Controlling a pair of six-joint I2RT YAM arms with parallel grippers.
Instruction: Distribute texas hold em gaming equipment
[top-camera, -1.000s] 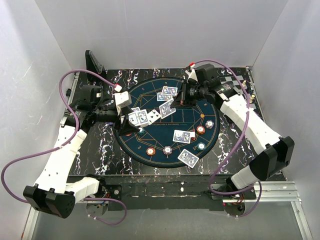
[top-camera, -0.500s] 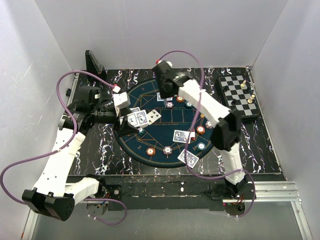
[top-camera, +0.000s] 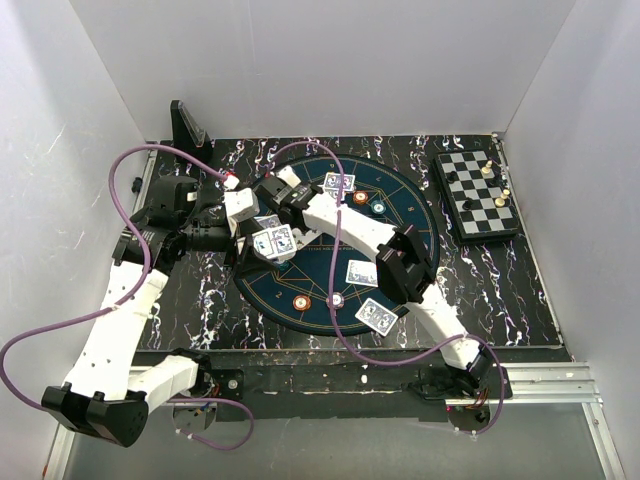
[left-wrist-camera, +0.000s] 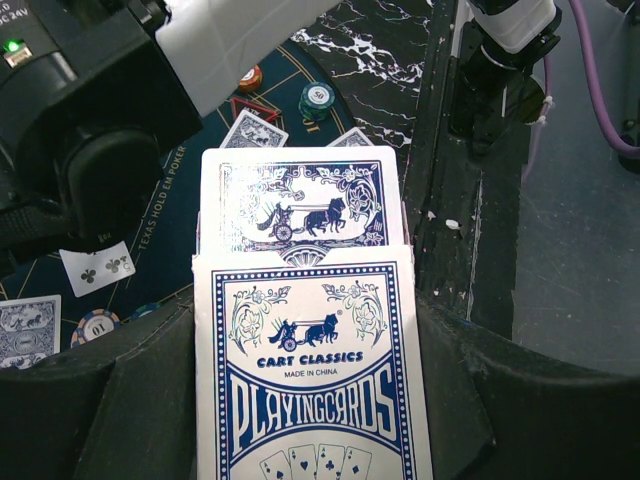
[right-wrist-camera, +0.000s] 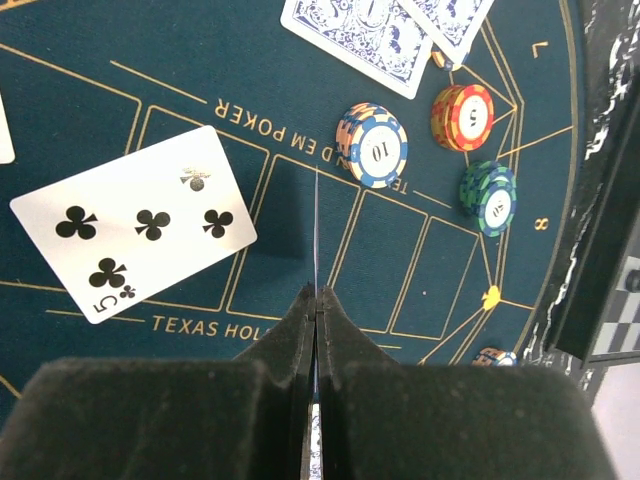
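Cards (top-camera: 362, 272) and chip stacks (right-wrist-camera: 372, 145) lie across the poker mat (right-wrist-camera: 200, 60); left jaws clamp the card box (left-wrist-camera: 310, 380), right jaws pinch a single card (right-wrist-camera: 316, 220): dealing looks unfinished.

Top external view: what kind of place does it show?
Probably a robot test cell dressed as a poker table: white walls box in a marbled black table, a left arm and a right arm are bolted at its near edge, and a poker mat carries cards and chips.
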